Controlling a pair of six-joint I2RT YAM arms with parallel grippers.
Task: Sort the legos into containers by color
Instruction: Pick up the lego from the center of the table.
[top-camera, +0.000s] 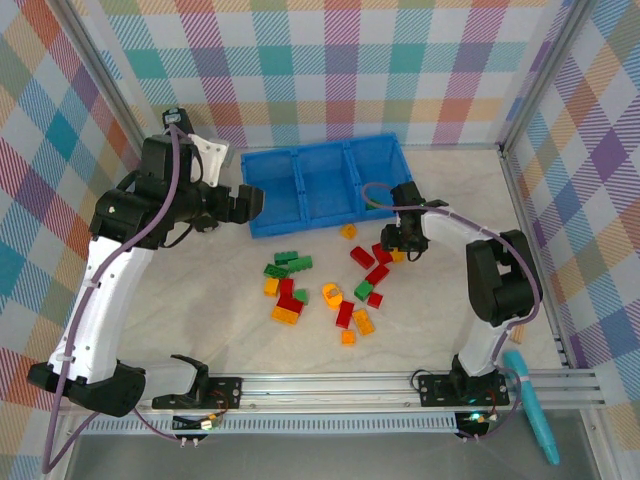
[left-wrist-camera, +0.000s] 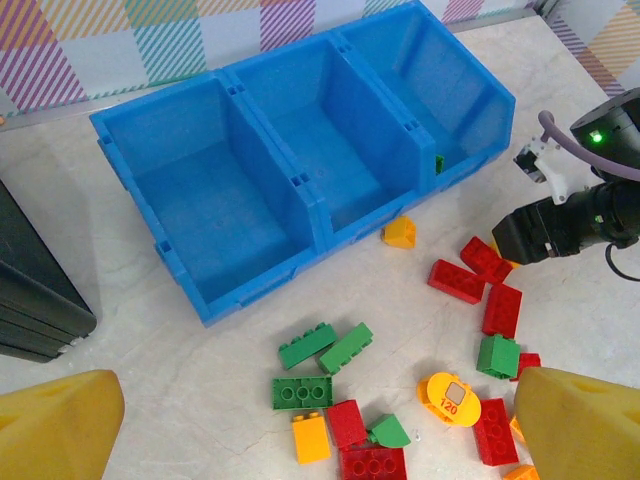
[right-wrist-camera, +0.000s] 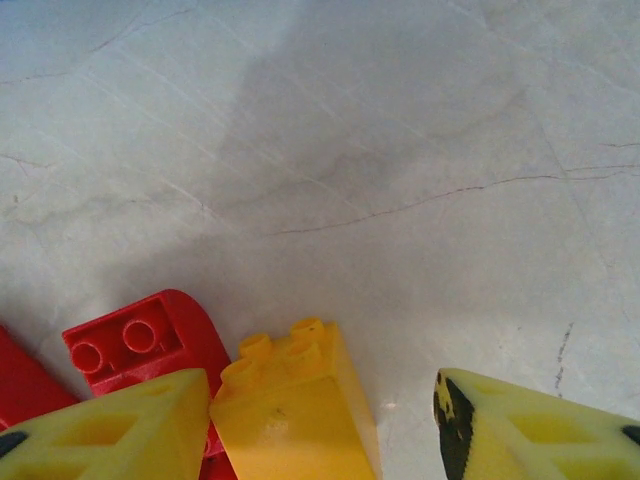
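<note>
Before the tray's front wall: the legos (top-camera: 330, 285) lie scattered on the pale table (top-camera: 200, 310), red, green and orange-yellow mixed, none stacked.
Containers (top-camera: 300, 225): three joined blue bins (left-wrist-camera: 320, 215) in a row; the left and middle compartments are bare, and a speck of green shows against the front wall of the right one, too small to tell what it is.
Lone brick: one orange-yellow brick (left-wrist-camera: 399, 232) sits just beside the tray's front wall, below the divider between the middle and right bins.
Left gripper (top-camera: 245, 203): level with the tray's left end and close beside it; in its wrist view (left-wrist-camera: 318, 385) the fingers stand wide apart with nothing between them.
Right gripper (top-camera: 400, 245): low over the table, just in front of the tray's right corner.
Right jaws: part-open (right-wrist-camera: 318, 395) astride a yellow brick (right-wrist-camera: 295, 410); one finger (right-wrist-camera: 120, 430) touches the brick, the other stands clear of it.
Beside that brick: a red rounded brick (right-wrist-camera: 140, 345), touching it.
Left of the tray: a black device (left-wrist-camera: 40, 300).
</note>
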